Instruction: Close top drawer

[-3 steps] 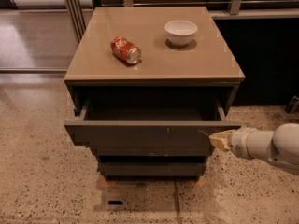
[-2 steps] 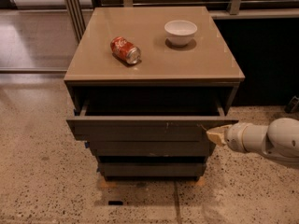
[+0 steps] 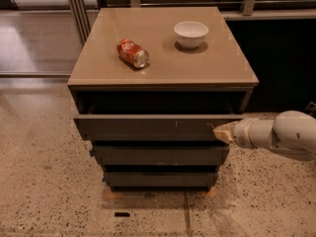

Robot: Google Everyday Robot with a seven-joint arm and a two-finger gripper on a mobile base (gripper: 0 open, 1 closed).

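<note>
Closing is only partly done: top drawer (image 3: pixel 94 126) is jutting partway out below the tabletop (image 3: pixel 106 70) (can (image 3: pixel 132 53) and bowl (image 3: pixel 190 34) are sitting on it). Gripper (image 3: pixel 223 132) is touching the drawer front's right end, and it is closed.

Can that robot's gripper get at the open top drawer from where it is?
Probably yes. The gripper sits at the right end of the top drawer front, seemingly touching it; nothing lies between. The can and bowl are up on top.
</note>
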